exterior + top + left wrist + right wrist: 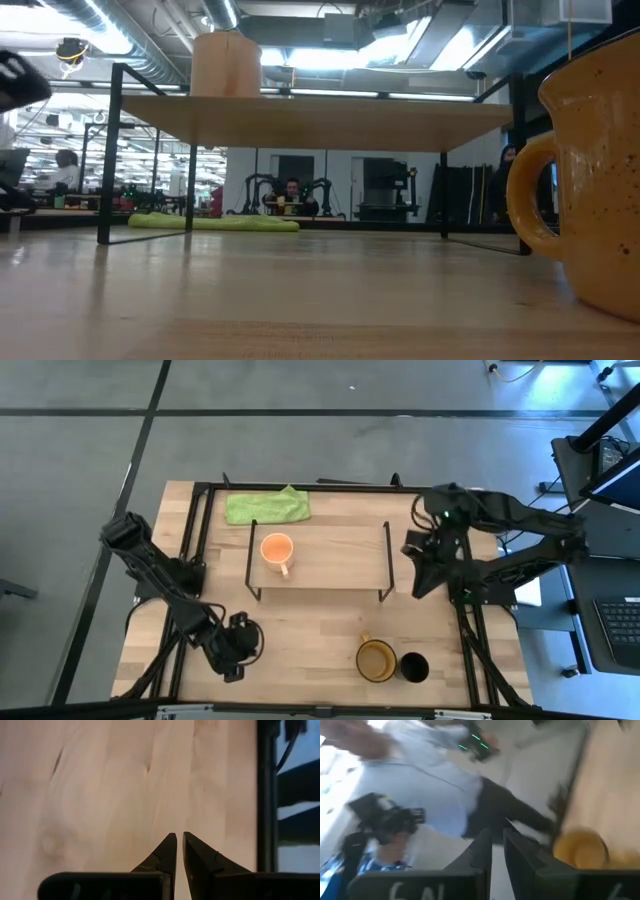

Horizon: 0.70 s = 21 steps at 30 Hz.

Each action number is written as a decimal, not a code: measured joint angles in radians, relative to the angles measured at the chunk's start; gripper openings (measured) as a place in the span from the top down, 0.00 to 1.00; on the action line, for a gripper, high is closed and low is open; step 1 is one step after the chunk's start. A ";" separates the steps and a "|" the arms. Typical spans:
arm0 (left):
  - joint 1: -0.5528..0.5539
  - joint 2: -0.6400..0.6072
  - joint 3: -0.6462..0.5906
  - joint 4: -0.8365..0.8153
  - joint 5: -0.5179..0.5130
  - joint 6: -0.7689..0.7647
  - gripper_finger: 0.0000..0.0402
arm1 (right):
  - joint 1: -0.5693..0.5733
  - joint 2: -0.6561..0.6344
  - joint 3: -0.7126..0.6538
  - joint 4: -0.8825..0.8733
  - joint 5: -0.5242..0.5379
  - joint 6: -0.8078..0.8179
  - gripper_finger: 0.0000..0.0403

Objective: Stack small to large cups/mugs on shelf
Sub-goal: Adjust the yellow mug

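Observation:
The light-orange mug (276, 550) stands upright on the left part of the wooden shelf (330, 565); it also shows in the low view (226, 64). The olive-yellow mug (376, 659) and the black cup (414, 667) stand side by side on the table near its front edge. The olive-yellow mug also shows in the low view (590, 180). My left gripper (235, 652) is shut and empty, low over the table's near left part (179, 837). My right gripper (417, 586) is slightly open and empty beside the shelf's right end (497, 834).
A green cloth (266, 506) lies at the table's far edge behind the shelf. A black frame (200, 510) runs around the table. Bare wood lies between the shelf and the front edge. A person (290, 195) sits far off in the room.

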 joint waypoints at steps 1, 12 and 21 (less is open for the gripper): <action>-0.001 -0.006 -0.015 0.003 0.006 0.006 0.94 | 0.034 0.001 0.021 -0.057 0.068 0.020 0.87; 0.000 -0.020 -0.074 0.025 0.060 0.104 0.94 | 0.318 0.024 0.060 0.113 0.523 0.528 0.87; 0.001 -0.020 -0.074 0.021 0.072 0.140 0.94 | 0.332 0.103 0.058 0.345 0.804 0.470 0.87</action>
